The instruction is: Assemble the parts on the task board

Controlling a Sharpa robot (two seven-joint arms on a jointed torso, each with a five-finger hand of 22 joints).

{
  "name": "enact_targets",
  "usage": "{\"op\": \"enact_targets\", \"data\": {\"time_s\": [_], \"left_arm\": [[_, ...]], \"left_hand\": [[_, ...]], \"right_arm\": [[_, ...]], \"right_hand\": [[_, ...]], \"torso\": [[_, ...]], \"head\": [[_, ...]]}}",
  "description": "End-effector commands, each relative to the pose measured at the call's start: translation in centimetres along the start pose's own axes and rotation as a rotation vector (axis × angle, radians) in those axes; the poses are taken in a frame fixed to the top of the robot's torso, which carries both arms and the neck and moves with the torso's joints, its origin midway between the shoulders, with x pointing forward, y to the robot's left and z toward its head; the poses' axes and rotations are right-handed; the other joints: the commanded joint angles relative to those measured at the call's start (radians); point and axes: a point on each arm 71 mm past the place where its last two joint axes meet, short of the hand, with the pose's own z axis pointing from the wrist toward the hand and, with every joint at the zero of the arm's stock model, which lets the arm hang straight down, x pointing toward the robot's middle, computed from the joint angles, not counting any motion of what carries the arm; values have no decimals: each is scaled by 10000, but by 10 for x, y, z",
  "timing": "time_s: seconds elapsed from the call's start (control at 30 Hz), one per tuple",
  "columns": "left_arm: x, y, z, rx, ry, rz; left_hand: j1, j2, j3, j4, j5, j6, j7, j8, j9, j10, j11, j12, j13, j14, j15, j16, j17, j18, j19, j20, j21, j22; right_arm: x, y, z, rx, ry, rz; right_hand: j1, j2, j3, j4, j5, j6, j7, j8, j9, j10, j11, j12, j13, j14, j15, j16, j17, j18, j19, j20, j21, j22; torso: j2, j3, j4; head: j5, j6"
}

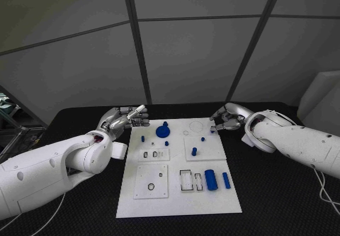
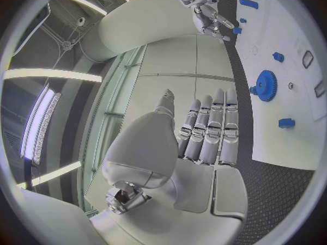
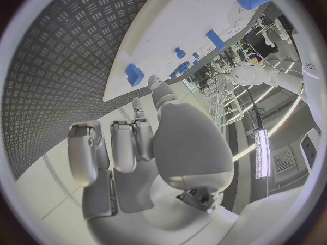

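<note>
Black table (image 1: pixel 283 196) — hands off-board

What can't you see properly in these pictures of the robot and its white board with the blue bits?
- Right hand: in the head view its fingers curl in at the board's far corner; whether they pinch anything is too small to tell.
- Small blue pegs: too tiny in the head view to tell their shape.
- Blue gear: the left wrist view bends it, though its teeth show.
</note>
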Motion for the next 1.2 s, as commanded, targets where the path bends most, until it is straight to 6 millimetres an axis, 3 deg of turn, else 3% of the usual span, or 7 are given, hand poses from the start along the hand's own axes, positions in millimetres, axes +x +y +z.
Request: {"op": "enact_targets", "data": {"time_s": [0.03, 0.33, 0.57, 1.2], "left_arm": [[2, -1, 1, 99, 153, -18], [1, -1, 1, 96, 143, -14], [1, -1, 1, 88, 139, -13], [0, -1, 2, 76, 133, -12]], "left_hand": [[11, 80, -71, 1, -69, 35, -14, -41, -10, 40, 16, -50, -7, -53, 6, -48, 16, -133, -5, 39, -36, -17], [11, 84, -73, -1, -70, 39, -15, -42, -10, 44, 15, -52, -6, -51, 6, -50, 18, -133, -7, 39, -38, -19], [11, 84, -73, -1, -70, 39, -15, -42, -10, 44, 15, -52, -6, -51, 6, -50, 18, -133, -7, 39, -38, -19], [11, 84, -73, -1, -70, 39, -15, -42, -10, 44, 15, -52, -6, -51, 6, -50, 18, -133, -7, 39, -38, -19]], "right_arm": [[1, 0, 1, -75, 354, -75], [2, -2, 0, -28, 569, -60], [2, -5, 0, 108, 670, -59], [5, -7, 1, 234, 922, -45]], "right_hand": [[116, 23, -1, -41, 5, -68, 24, -2, -8, -6, 58, -40, 1032, 532, 66, -18, 369, -1, 820, 75, -38, 2320], [-47, 71, -50, 24, 98, 62, 11, 50, 22, 53, 56, 45, 1116, 569, 71, 44, 500, -29, 898, 90, 19, 2443], [-112, 92, -68, 51, 165, 131, -4, 67, 36, 94, 43, 106, 1174, 590, 66, 85, 580, -50, 952, 88, 60, 2530], [-125, 135, -57, 53, 195, 197, -17, 81, 48, 121, 32, 145, 1213, 612, 57, 129, 667, -67, 996, 82, 94, 2600]], "torso": [[-15, -2, 5], [-24, -4, 1], [-17, 0, -2], [-23, -2, 4]], "head": [[-7, 11], [-15, -128], [-76, -133], [-73, -153]]}}
